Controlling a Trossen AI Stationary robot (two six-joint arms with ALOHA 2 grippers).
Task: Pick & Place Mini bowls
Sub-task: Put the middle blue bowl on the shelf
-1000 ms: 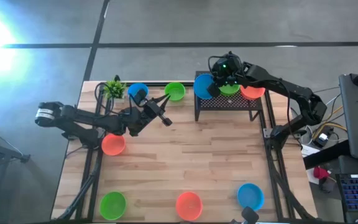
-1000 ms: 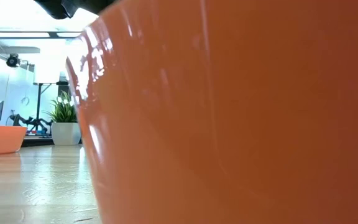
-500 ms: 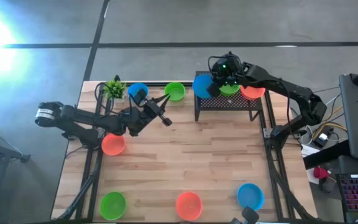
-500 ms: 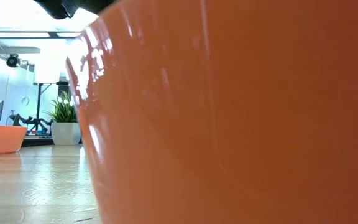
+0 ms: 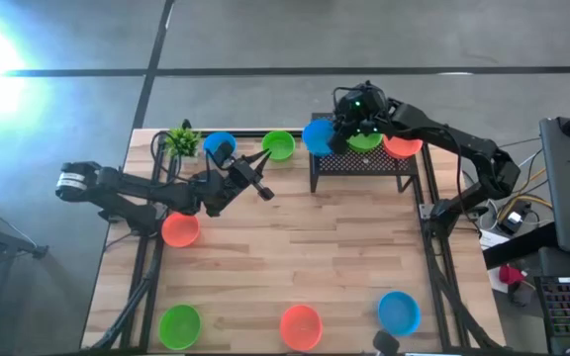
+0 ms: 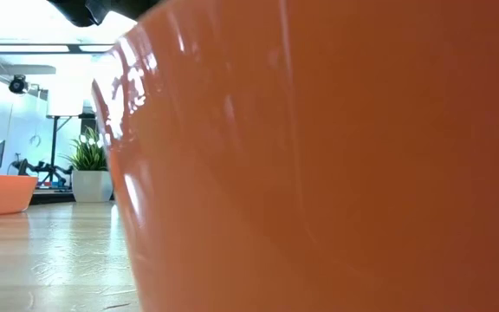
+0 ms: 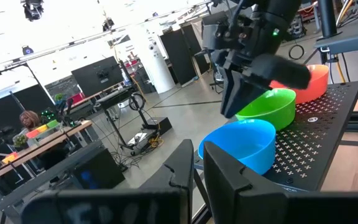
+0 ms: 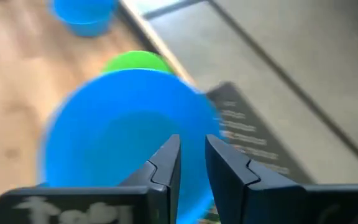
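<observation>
right gripper (image 5: 332, 135) is above blue bowl (image 5: 317, 135) (rim) — over black rack (image 5: 364, 163) | wooden table (image 5: 295, 257)

Blue bowl (image 5: 317, 135), green bowl (image 5: 366, 142) and orange-red bowl (image 5: 402, 147) on a black perforated rack (image 5: 364, 163).

Glossy plastic mini bowls (image 5: 300, 324), pale wood-grain table (image 5: 315, 247), matt black perforated metal rack (image 5: 364, 162).

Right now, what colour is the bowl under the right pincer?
Blue bowl; the right wrist view shows it best.
</observation>
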